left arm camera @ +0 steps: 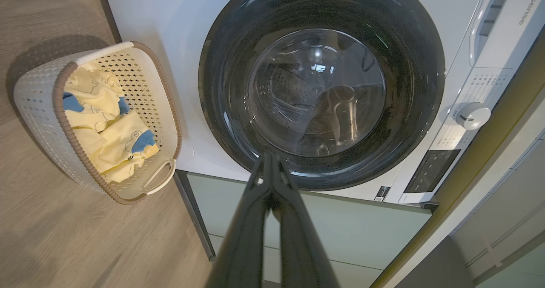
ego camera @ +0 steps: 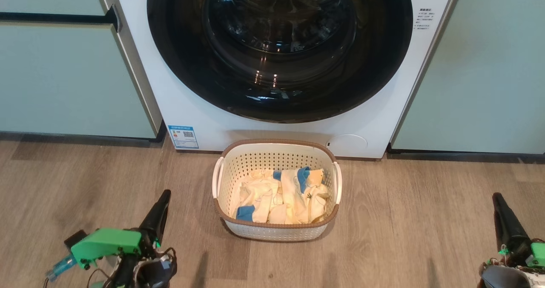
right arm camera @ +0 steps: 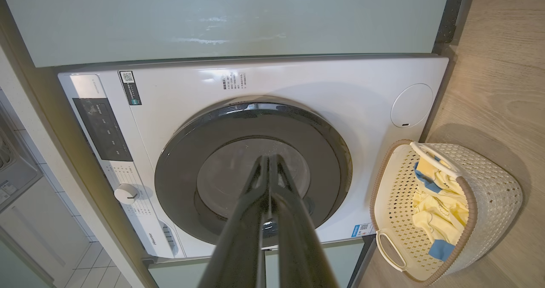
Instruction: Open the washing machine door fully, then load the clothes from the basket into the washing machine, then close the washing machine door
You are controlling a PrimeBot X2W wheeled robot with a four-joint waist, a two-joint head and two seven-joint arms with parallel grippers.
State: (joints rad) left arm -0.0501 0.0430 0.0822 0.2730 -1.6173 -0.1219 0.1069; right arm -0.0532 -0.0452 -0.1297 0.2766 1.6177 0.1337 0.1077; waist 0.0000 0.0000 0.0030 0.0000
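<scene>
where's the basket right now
The basket sits on the wood floor at the head view's centre, directly in front of the washing machine, holding the clothes.

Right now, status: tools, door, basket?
Left tool and right tool shut, empty. Glossy black-rimmed round door closed. Cream-yellow clothes in perforated cream basket, directly before door.

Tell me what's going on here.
A two-armed robot faces a white front-loading washing machine whose round glass door is shut. The basket sits on the wood floor right in front of it, with the cream-yellow and blue clothes inside. The left gripper and right gripper are low on either side of the basket, fingers shut, empty and touching nothing. No step is done yet.
</scene>
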